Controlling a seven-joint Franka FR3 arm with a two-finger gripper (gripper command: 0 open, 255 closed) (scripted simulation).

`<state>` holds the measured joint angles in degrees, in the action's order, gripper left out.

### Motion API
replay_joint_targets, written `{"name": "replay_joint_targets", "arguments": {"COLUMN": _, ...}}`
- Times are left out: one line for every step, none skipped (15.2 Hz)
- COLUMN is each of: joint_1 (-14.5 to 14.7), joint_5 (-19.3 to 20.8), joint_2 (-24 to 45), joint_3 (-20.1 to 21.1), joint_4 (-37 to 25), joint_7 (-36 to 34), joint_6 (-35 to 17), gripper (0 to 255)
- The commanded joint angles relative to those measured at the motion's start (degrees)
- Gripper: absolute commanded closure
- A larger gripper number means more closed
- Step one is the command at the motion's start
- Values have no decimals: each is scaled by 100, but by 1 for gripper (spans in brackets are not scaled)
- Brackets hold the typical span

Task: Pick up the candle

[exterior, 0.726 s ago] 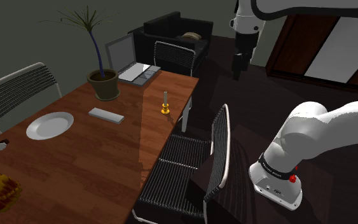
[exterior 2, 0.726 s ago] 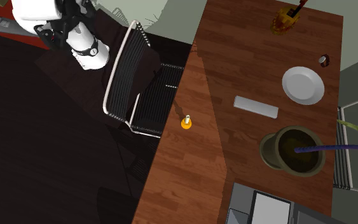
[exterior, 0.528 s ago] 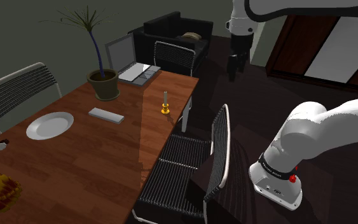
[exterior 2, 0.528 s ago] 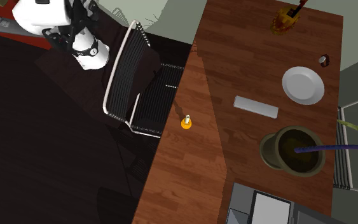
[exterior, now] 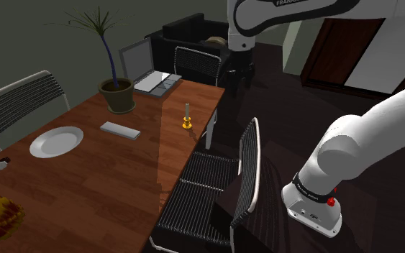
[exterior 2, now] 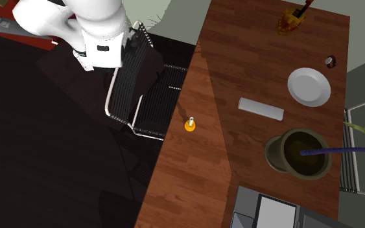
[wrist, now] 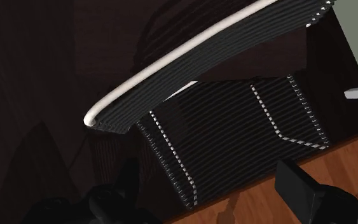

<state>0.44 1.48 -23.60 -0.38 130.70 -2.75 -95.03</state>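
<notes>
The candle (exterior: 186, 117) stands upright in its yellow holder on the table (exterior: 107, 172), at the edge beside the black wire chair (exterior: 222, 180), untouched. Our end effector (exterior: 234, 77) hangs high over that chair, its fingers spread apart and empty, and in the wrist view the chair's back lies below them. We judge the approach barely begun: crossing from the chair, descending, closing and lifting all remain.
</notes>
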Motion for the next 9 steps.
{"name": "replay_joint_targets", "arguments": {"joint_1": 5, "joint_5": -110, "joint_2": 547, "joint_3": 42, "joint_4": -309, "joint_7": -213, "joint_6": -134, "gripper": 0}}
{"name": "replay_joint_targets", "arguments": {"joint_1": 5, "joint_5": -158, "joint_2": 797, "joint_3": 54, "joint_4": -449, "joint_7": -306, "joint_6": -192, "gripper": 0}}
{"name": "replay_joint_targets", "arguments": {"joint_1": 6, "joint_5": -204, "joint_2": 1048, "joint_3": 62, "joint_4": -597, "joint_7": -396, "joint_6": -243, "gripper": 0}}
{"name": "replay_joint_targets", "arguments": {"joint_1": 8, "joint_5": -251, "joint_2": 1298, "joint_3": 69, "joint_4": -751, "joint_7": -483, "joint_6": -289, "gripper": 0}}
{"name": "replay_joint_targets", "arguments": {"joint_1": 8, "joint_5": -296, "joint_2": 1548, "joint_3": 75, "joint_4": -913, "joint_7": -567, "joint_6": -328, "gripper": 0}}
{"name": "replay_joint_targets", "arguments": {"joint_1": 8, "joint_5": -342, "joint_2": 1798, "joint_3": 79, "joint_4": -1082, "joint_7": -649, "joint_6": -360, "gripper": 0}}
{"name": "replay_joint_targets", "arguments": {"joint_1": 7, "joint_5": -387, "joint_2": 2047, "joint_3": 82, "joint_4": -1258, "joint_7": -729, "joint_6": -386, "gripper": 0}}
{"name": "replay_joint_targets", "arguments": {"joint_1": 7, "joint_5": -433, "joint_2": 2297, "joint_3": 82, "joint_4": -1441, "joint_7": -806, "joint_6": -406, "gripper": 0}}
{"name": "replay_joint_targets", "arguments": {"joint_1": 6, "joint_5": -478, "joint_2": 2548, "joint_3": 81, "joint_4": -1631, "joint_7": -882, "joint_6": -419, "gripper": 0}}
